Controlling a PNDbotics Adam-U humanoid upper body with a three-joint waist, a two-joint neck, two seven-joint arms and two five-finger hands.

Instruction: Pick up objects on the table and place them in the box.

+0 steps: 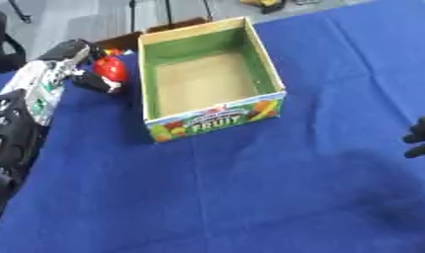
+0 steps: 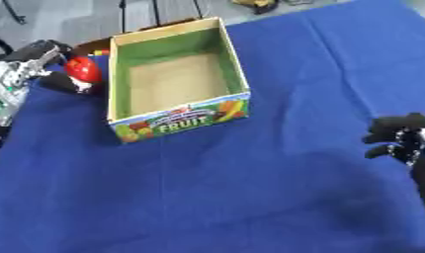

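Note:
A cardboard fruit box (image 1: 213,117) with a green lining stands open on the blue tablecloth (image 1: 250,188), and I see nothing inside it. Just left of the box, my left hand (image 1: 88,79) is shut on a round red object (image 1: 110,68), held level with the box's left wall near its far corner. Its black fingers curl round the object from below and from the left. My right hand (image 2: 399,137) shows at the right edge, low over the cloth and well away from the box. Its fingers are relaxed, point left and hold nothing.
My left arm's silver and black casing (image 1: 34,91) fills the left edge. A small orange thing (image 1: 115,51) and a brown carton (image 1: 125,39) lie behind the red object. The cloth ends at the far left, with grey floor and chair legs beyond.

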